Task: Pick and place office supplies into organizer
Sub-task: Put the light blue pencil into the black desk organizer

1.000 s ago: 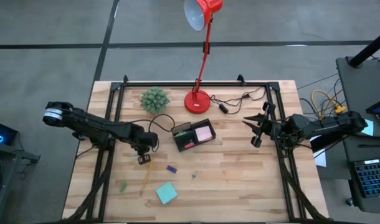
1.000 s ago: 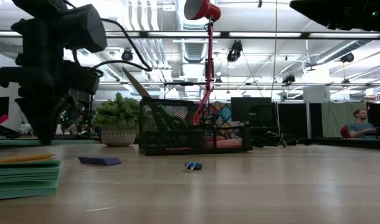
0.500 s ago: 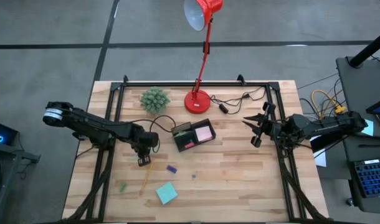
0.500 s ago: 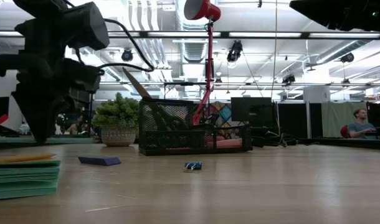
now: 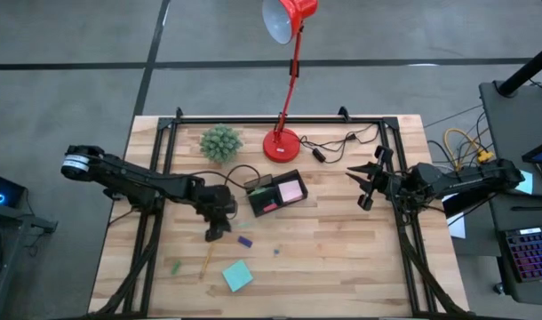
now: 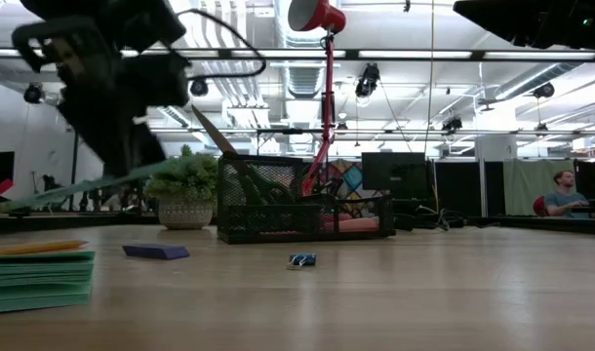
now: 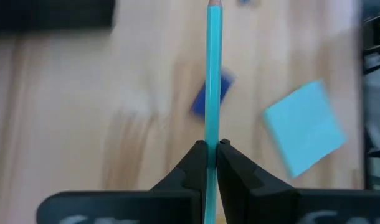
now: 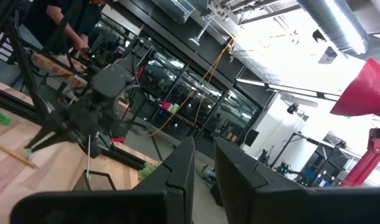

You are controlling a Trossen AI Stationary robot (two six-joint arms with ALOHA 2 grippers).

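Reaching in from the table's left edge, the left arm stretches low across the wood toward the middle, and the left gripper (image 5: 216, 233) hangs just short of the organizer's near left corner, its fingers (image 7: 193, 163) pressed together on a teal pencil. The pencil is pinched near one end and sits crosswise between the fingertips, its long axis across the gripper; in the low view it slants through the air above the table (image 5: 342, 258), tilted down toward the left (image 6: 78, 185). The right arm waits near the table's right edge, the right gripper (image 5: 367, 182) raised off the wood, its two fingers (image 8: 180, 165) standing close with a narrow gap and nothing between them. The black mesh organizer (image 5: 273, 193) sits at mid-table in front of the red lamp (image 5: 282, 142); a pink sticky-note pad (image 5: 290, 189) lies flat in its low front tray, and something tall leans out of its higher back section, too indistinct to name. On the wood nearer the front lie a purple eraser (image 5: 244, 241), a yellow pencil (image 5: 207, 259), a blue sticky-note pad (image 5: 237, 276), a small green item (image 5: 175, 266) and a tiny blue piece (image 5: 275, 252).
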